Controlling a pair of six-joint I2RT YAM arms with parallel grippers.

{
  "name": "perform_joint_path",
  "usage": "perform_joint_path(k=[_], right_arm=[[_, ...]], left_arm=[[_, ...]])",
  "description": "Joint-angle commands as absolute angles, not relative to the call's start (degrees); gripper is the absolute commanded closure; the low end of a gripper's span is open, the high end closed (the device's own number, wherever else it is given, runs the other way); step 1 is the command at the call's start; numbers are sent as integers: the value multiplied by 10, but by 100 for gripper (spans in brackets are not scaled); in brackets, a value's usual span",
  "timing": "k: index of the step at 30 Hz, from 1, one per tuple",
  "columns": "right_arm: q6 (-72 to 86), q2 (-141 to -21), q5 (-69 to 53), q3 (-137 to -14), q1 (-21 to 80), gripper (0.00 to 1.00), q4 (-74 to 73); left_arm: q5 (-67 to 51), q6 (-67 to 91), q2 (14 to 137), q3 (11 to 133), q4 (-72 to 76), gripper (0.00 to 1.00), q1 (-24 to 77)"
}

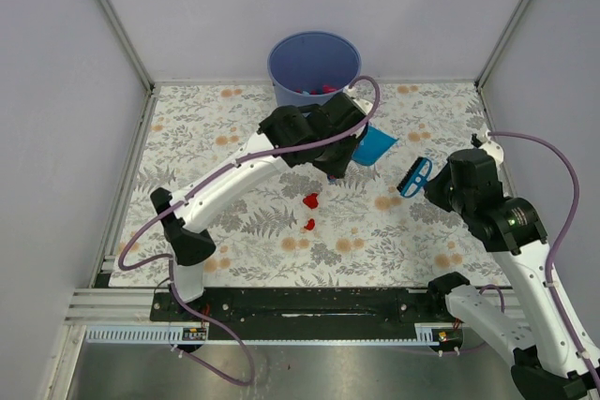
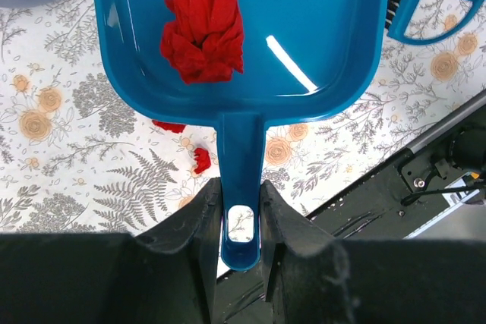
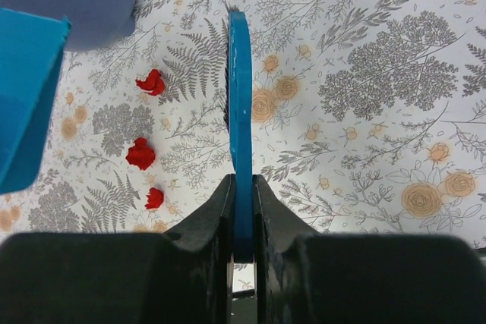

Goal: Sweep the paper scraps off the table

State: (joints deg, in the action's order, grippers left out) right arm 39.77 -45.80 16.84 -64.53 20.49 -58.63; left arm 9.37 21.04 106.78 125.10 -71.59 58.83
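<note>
Pinching jaws: left dustpan (image 2: 304, 28), right brush (image 3: 241, 111).

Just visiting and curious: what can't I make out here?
- Top view: left arm hides most of dustpan.
- Top view: bin contents too small to identify.
- Right wrist view: brush edge-on, bristles mostly hidden; dustpan cut off at left.
- Left wrist view: dustpan covers part of one scrap.

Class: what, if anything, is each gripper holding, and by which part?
The left gripper clamps the blue dustpan by the end of its handle. The right gripper pinches the blue brush by its handle.
</note>
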Motion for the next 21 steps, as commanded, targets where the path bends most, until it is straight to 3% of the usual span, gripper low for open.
perform_joint_path(k=[1,21], right_arm=[[429,-439,152,-633,202,100,-579],[477,-388,110,-612,203,100,-620]], left_arm=[[84,218,1077,1314,-753,100,563],[-41,221,1085,1406,-738,100,428]])
